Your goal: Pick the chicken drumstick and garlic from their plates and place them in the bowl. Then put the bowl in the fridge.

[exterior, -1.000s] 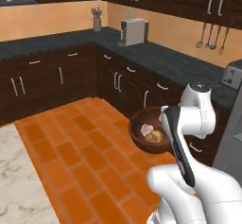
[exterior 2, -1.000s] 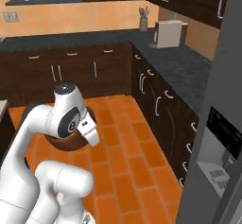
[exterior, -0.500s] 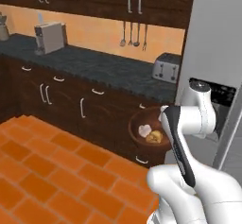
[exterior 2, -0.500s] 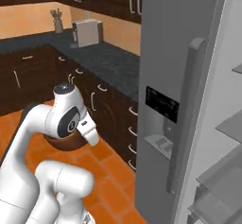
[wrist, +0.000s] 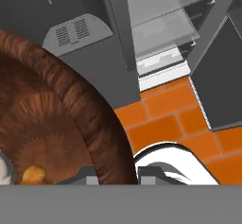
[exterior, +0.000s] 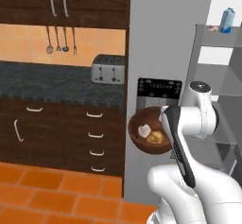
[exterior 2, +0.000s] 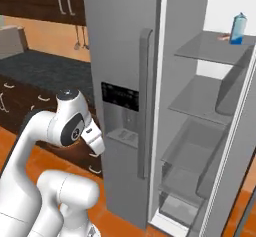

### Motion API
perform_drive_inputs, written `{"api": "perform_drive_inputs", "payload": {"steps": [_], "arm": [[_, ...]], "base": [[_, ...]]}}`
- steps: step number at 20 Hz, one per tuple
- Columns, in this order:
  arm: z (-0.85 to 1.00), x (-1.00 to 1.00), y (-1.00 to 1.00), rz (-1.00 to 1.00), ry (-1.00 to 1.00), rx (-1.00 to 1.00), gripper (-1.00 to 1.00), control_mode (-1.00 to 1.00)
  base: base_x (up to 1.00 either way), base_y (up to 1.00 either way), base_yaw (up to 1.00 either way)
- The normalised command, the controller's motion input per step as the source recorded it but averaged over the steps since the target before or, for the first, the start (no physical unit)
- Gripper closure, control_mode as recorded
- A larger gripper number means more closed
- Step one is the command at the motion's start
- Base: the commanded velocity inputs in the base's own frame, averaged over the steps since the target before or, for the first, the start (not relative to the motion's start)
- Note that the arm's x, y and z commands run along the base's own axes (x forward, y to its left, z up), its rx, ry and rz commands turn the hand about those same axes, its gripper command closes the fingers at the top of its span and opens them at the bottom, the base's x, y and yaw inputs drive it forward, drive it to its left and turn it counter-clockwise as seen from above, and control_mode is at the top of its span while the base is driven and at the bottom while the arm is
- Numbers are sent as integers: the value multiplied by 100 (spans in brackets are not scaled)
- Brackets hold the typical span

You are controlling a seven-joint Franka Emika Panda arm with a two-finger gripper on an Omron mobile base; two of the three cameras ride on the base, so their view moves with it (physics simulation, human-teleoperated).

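One round ridged brown bowl [exterior: 150, 129], pincer [wrist: 117, 175] clamped on rim, grey steel fridge [exterior 2: 125, 56]

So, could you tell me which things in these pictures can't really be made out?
- Gripper: in the hand view just its dark tips show at the bottom edge, straddling the bowl rim; in the left base view the arm hides it.
- Garlic: in the hand view cut off at the lower left corner.
- Chicken drumstick: shape too small to tell in the left base view.
- Fridge lower shelves: partly hidden by the open door, right base view.
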Motion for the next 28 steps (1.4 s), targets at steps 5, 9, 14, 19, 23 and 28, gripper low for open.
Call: {"api": "perform_drive_inputs", "payload": {"steps": [5, 9, 14, 19, 23, 28], "arm": [[0, 0, 0, 0, 0, 0, 100, 100], [0, 0, 0, 0, 0, 0, 100, 100], [0, 0, 0, 0, 0, 0, 100, 100], [0, 0, 0, 0, 0, 0, 100, 100], [0, 0, 0, 0, 0, 0, 100, 100], [0, 0, 0, 0, 0, 0, 100, 100]], "base": [[4, -30, -50], [1, -58, -39], [25, -40, -17], [37, -2, -1], [51, -5, -17], [25, 0, -18]]}}
